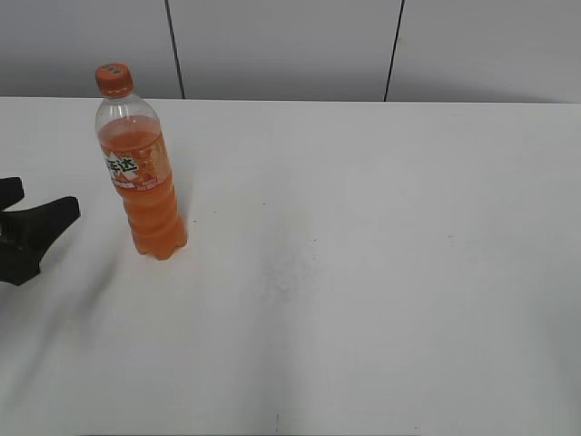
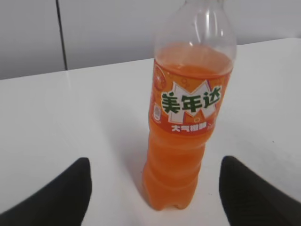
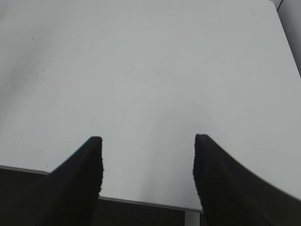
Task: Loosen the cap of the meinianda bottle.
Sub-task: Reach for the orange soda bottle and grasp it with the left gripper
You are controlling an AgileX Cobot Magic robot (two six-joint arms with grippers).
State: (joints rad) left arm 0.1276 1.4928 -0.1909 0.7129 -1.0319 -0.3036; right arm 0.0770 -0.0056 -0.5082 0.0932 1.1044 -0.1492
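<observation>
In the exterior view we are seeing the meinianda bottle (image 1: pixel 143 177) standing upright on the white bench (image 1: pixel 381 272), toward its left side. The cap (image 1: pixel 114 79) is sitting on the neck, apparently untouched. The left tool (image 1: pixel 32 227) is showing at the left edge, apart from the bottle and level with its lower body. The right tool is not appearing here. We are judging this to be the approach step: nothing is gripped yet.

In the left wrist view we are looking straight at the bottle (image 2: pixel 186 132), framed between the two dark fingers (image 2: pixel 61 197) of the left tool (image 2: pixel 155 197). Its jaws are standing spread, with clear bench on each side of the bottle. The soda is filling the bottle to just above the orange label with white letters; the clear shoulder is empty, and the cap is cut off at the top. The next move, we are judging, calls for closing in on the ridged lower body to hold it steady.

In the right wrist view the right tool (image 3: pixel 148 165) is hanging with jaws spread and empty over bare bench (image 3: pixel 150 70). It will need to reach the cap to twist it.
</observation>
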